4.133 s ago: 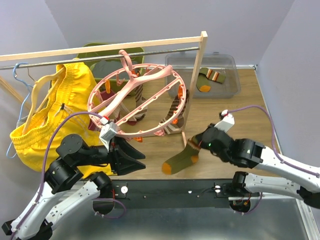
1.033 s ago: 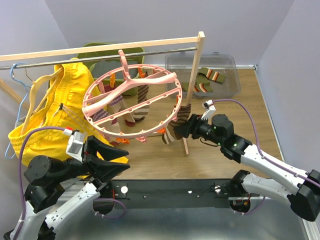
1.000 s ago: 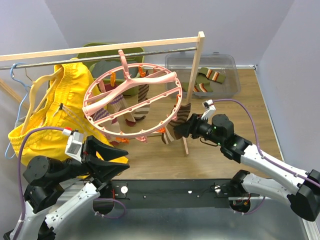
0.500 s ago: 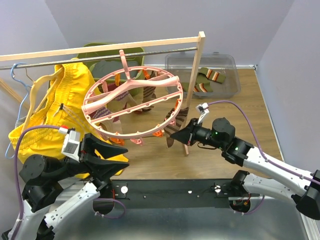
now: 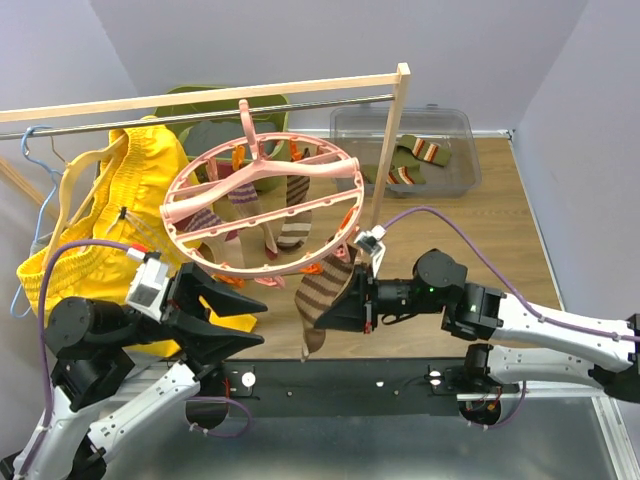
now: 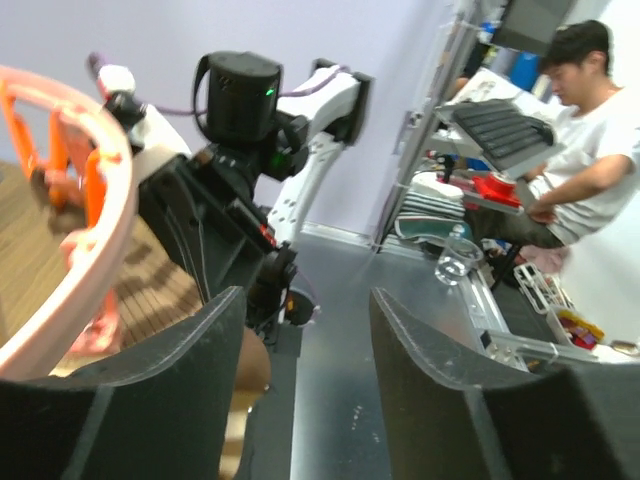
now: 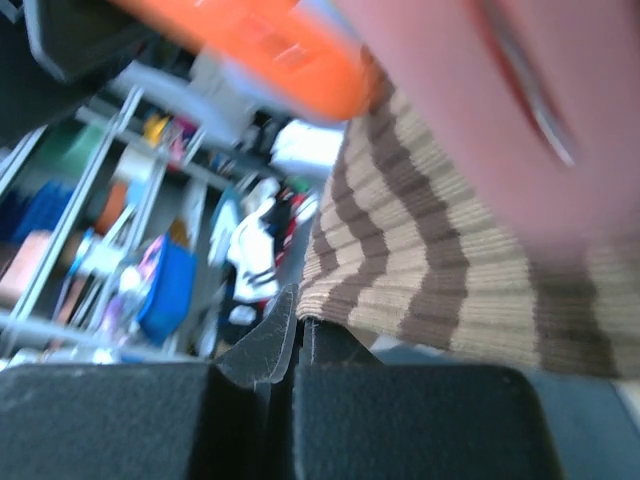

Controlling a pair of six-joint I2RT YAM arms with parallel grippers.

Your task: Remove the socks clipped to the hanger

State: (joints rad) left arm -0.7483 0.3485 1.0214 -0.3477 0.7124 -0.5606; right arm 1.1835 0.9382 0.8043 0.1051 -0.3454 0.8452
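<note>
The pink round hanger (image 5: pixel 262 200) hangs tilted from the rail by its hook. My right gripper (image 5: pixel 342 300) is shut on the side of a brown and beige striped sock (image 5: pixel 322 292), whose top reaches an orange clip (image 5: pixel 333 262) on the near rim. In the right wrist view the gripper (image 7: pixel 298 322) pinches the sock (image 7: pixel 450 270) just below the blurred clip (image 7: pixel 270 50). More socks (image 5: pixel 290 225) hang under the ring. My left gripper (image 5: pixel 238 318) is open and empty below the near-left rim; in its wrist view (image 6: pixel 300 335) the ring (image 6: pixel 95 230) is at the left.
Yellow shorts (image 5: pixel 90 230) and a light-blue wire hanger (image 5: pixel 35 150) hang at the left of the wooden rack (image 5: pixel 200 96). The rack's post (image 5: pixel 385 170) stands just right of the ring. A clear bin (image 5: pixel 450 125) at the back right holds socks (image 5: pixel 415 160).
My right gripper has pulled back toward the near edge and left with the striped sock, stretching it away from the ring. The hanger has swung and tilted. The left arm has shifted slightly.
</note>
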